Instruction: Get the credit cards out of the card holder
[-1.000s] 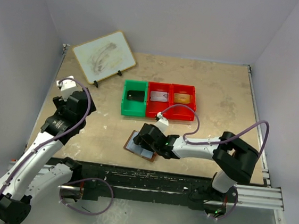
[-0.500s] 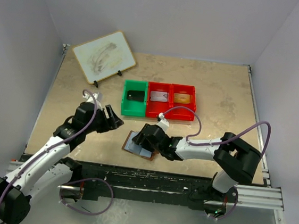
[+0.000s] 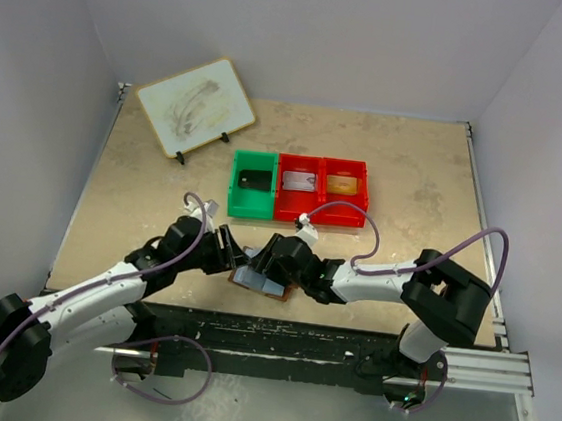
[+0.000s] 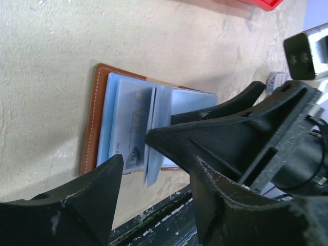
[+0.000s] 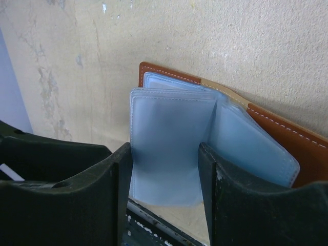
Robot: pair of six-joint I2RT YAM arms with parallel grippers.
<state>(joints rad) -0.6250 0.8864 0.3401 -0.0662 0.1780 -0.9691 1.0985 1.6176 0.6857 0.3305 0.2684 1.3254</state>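
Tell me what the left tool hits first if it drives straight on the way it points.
Most likely the card holder. The left tool is open and aimed at the raised blue sleeve standing up from the holder's middle. Depth is hard to judge in the wrist view, so how near it is stays unclear.

1. The left arm [image 3: 86,299] has white tube-like links and black joints.
2. The right arm [image 3: 379,278] has the same white links, with one big black joint housing.
3. A thin purple cable [image 3: 498,233] loops along each arm.
4. The fingers [image 4: 87,205] are matte black, with pale scuffed edges.
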